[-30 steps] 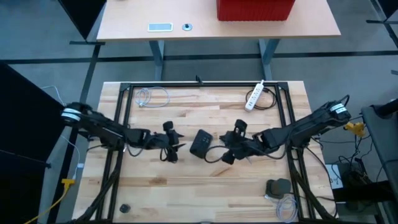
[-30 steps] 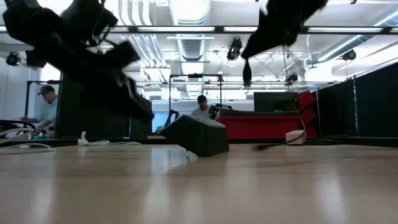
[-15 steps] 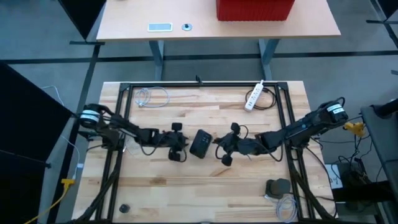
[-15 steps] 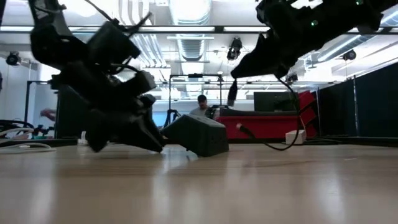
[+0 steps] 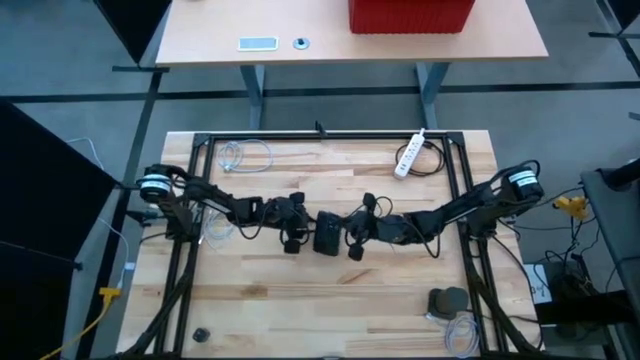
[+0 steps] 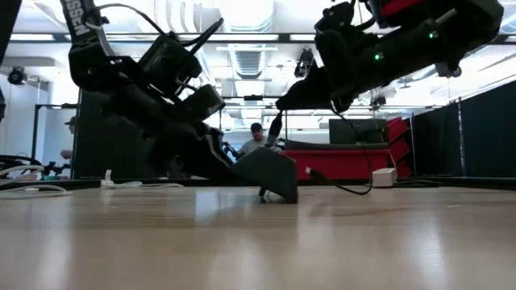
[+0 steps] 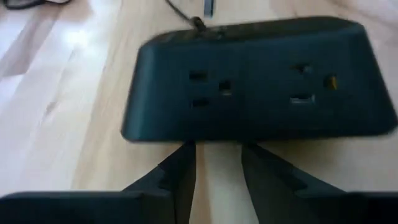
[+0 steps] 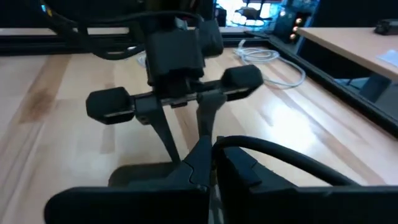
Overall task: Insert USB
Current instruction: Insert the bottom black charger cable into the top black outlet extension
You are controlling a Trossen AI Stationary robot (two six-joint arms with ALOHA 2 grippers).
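A black charging block (image 5: 327, 233) lies at the table's middle; its sloped face with two power sockets is turned toward my left gripper. That gripper (image 7: 217, 152) is open, low to the table, its fingertips at the lower edge of this face. My right gripper (image 5: 351, 238) hovers over the block's right side, shut on a black USB cable (image 8: 298, 158). The cable's plug (image 6: 276, 126) hangs above the block (image 6: 274, 173). My left gripper's two fingertips (image 7: 185, 149) stand at the lower edge of the block's socket face, slanting down from the table's left; I cannot tell whether they touch it. My right gripper pinches the USB cable close to its plug end (image 8: 219, 144) between its shut fingers, coming from the table's right and slanting slightly down. The plug hangs below the fingertips, clear of the block. The rest of the cable trails slack toward the right (image 6: 347, 188).
A white power strip (image 5: 408, 155) lies at the far right and a white cable (image 5: 243, 155) at the far left. A grey object (image 5: 447, 300) and a coiled cable (image 5: 460, 332) lie near right. A black frame (image 5: 330, 137) borders the table. People show in the room behind (image 6: 258, 137).
Both grippers have closed in on the block from either side. My left gripper has gone right and down until its fingertips stand at the block. My right gripper has gone left and down with the cable, bringing the plug over the block.
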